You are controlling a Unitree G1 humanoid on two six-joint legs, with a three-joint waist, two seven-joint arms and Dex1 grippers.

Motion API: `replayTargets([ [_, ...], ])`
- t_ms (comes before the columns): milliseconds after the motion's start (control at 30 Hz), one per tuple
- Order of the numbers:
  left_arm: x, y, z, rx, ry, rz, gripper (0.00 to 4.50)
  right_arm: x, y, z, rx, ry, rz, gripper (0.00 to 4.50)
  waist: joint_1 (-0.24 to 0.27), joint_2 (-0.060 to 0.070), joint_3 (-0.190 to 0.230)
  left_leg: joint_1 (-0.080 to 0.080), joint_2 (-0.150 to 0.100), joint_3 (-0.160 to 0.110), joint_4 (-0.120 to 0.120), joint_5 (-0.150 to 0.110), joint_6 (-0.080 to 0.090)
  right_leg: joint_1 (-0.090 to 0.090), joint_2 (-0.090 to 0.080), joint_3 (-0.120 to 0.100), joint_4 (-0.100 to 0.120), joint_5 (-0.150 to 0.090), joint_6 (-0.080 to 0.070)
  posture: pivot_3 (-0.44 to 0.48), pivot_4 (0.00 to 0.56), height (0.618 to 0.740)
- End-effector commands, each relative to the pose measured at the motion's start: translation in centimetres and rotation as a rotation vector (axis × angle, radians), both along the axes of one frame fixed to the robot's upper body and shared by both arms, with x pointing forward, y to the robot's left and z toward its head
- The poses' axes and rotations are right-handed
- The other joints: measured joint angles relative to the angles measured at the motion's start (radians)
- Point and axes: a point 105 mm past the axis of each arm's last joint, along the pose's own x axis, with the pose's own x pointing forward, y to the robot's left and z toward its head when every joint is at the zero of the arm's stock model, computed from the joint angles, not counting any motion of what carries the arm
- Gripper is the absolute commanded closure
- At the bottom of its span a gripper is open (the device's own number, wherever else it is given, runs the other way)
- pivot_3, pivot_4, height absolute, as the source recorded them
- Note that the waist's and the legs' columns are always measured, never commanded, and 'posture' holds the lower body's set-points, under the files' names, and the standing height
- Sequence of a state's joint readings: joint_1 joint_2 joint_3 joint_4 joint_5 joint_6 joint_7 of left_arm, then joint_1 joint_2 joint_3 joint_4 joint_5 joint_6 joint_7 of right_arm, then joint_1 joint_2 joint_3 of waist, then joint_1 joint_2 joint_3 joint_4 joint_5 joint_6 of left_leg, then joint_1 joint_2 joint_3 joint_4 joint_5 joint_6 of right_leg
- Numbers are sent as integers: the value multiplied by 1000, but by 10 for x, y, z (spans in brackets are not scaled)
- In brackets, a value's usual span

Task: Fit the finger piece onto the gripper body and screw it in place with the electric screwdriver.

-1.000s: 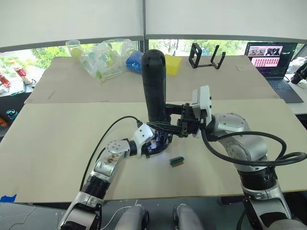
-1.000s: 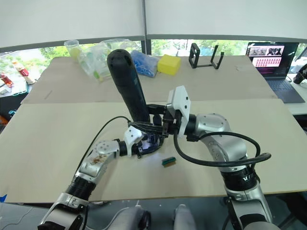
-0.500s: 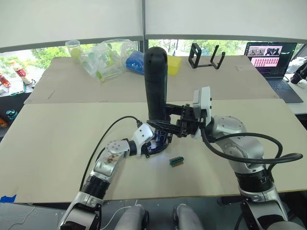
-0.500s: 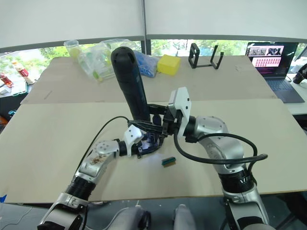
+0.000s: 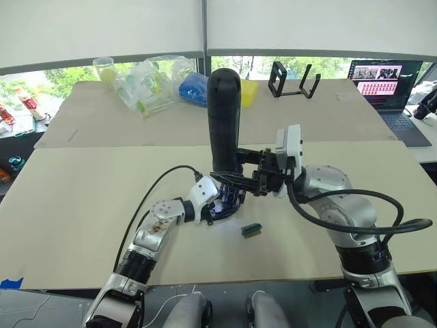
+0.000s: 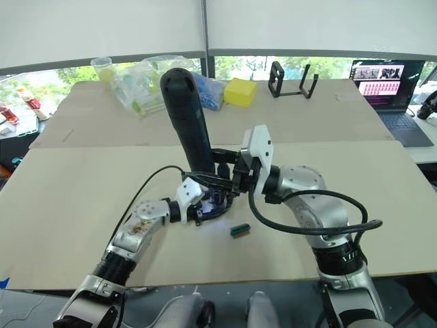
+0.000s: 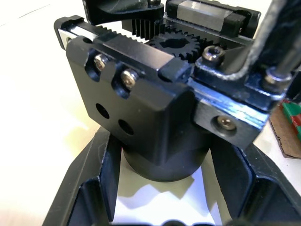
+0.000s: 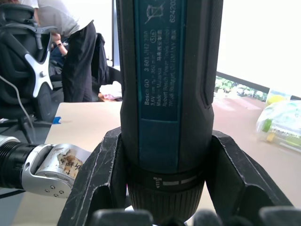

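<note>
The gripper body [image 7: 155,117] stands on the desk [image 5: 82,198], pinched at its round base by my left pincer [image 5: 220,203]. It is black, blocky metal or hard plastic, with a toothed rack, a small gear and several silver screw heads on its top. Directly above the gripper body stands the electric screwdriver [image 5: 224,119], a thick, smooth black cylinder with a rounded end. Its long axis is nearly upright, and the narrow end points down into the gripper body. My right pincer [image 5: 240,181] clamps the electric screwdriver low on its barrel, just above the collar, one finger on each side. I cannot see the bit or which screw it meets; this alignment is what the driving depends on, I think. The finger piece I cannot tell apart from the gripper body. Just beside the gripper body, toward my right arm, lies a small green-and-brown block [image 5: 251,230]. Far behind the gripper body, across the desk, are a yellow box [image 6: 240,91] and a clear plastic bag [image 5: 147,83].
</note>
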State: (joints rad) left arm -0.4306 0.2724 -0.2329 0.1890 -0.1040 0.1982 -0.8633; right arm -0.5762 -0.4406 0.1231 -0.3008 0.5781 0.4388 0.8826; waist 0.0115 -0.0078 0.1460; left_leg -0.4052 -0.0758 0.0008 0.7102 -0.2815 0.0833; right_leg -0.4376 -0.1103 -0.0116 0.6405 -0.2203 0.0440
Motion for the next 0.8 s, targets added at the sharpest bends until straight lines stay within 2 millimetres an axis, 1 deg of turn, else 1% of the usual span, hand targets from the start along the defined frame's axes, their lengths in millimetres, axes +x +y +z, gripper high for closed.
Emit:
replayTargets([
  [33,3,-1,8,-36,-13,9,2241,-9,-4,32,68,-47,42,2587,1,0,0,0,0,0,0,0,0,0,0,0,0,0,0,0,150,740],
  [67,3,-1,7,-38,-6,11,2241,-15,-4,42,88,-65,69,2587,2,0,0,-1,0,0,0,0,0,-1,0,0,0,0,0,0,150,740],
  [133,2,-2,6,-39,-2,8,2241,-22,-5,54,113,-98,100,2587,1,0,0,-3,0,0,0,0,0,-2,-1,0,0,0,0,0,150,740],
  [233,2,-2,6,-35,-2,5,2241,-28,-6,73,163,-135,123,2587,1,0,0,-3,0,0,0,0,0,-2,-1,-1,-1,0,0,0,150,740],
  [333,3,-3,5,-32,-2,5,2241,-32,-6,76,171,-117,141,2587,1,0,0,-3,0,0,0,0,0,-1,-1,-1,-1,0,0,0,150,740],
  [433,4,-2,7,-29,3,4,2241,-38,-9,70,152,-49,185,2587,2,0,0,-3,0,0,0,0,0,-1,-2,0,-1,0,0,0,150,740],
  [567,0,4,15,-40,16,-30,263,-49,-15,64,113,29,237,2587,0,0,0,-4,0,-1,0,0,0,-2,-3,0,-1,0,0,0,150,740],
  [600,0,8,18,-36,14,-36,0,-50,-19,65,107,60,240,2587,0,0,0,-3,0,-1,0,0,0,-2,-3,0,-1,0,0,0,150,740],
  [700,-7,24,30,-37,18,-73,0,-51,-36,63,81,187,235,2587,0,0,0,-5,1,-1,0,0,0,-3,-4,1,-1,0,0,0,150,740],
  [800,-20,49,45,-32,60,-123,0,-44,-63,54,36,393,163,2587,0,0,1,-5,1,-1,0,0,0,-2,-5,3,-3,0,0,0,150,740],
])
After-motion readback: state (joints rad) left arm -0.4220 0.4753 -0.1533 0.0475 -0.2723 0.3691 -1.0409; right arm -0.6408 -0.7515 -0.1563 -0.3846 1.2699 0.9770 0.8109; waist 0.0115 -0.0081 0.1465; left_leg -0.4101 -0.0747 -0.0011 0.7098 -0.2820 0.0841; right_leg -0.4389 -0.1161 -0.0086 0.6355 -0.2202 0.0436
